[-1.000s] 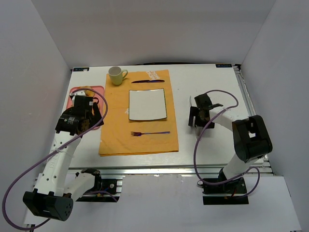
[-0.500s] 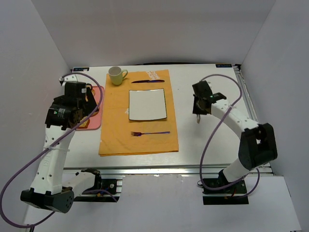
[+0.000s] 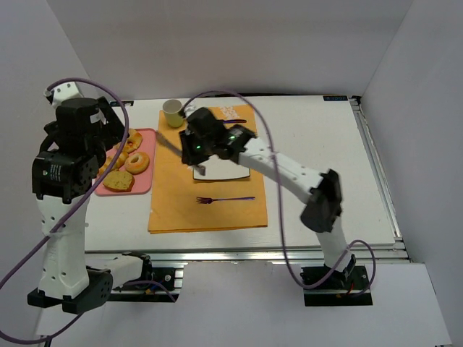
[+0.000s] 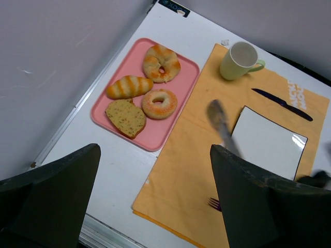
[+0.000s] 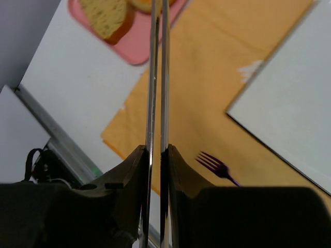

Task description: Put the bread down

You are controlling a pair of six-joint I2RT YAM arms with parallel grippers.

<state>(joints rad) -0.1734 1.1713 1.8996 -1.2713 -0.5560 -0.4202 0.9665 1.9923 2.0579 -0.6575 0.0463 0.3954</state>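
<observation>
Right claw (image 5: 156,151) tight on tongs (image 5: 153,77), left claw (image 4: 155,150) wide open, bread (image 4: 148,104) on tray (image 4: 155,136)

Overhead camera high at near side, left wrist high above tray (image 4: 155,138), right wrist low over placemat (image 5: 207,77), plate (image 4: 266,147) shared

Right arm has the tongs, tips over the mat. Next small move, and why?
Probably swing the right gripper left until the tongs reach over the pink tray, then ease the squeeze. The tips hang above the orange mat, short of the tray, with the blades nearly together, and the small ring bread lies untouched on the tray.
</observation>
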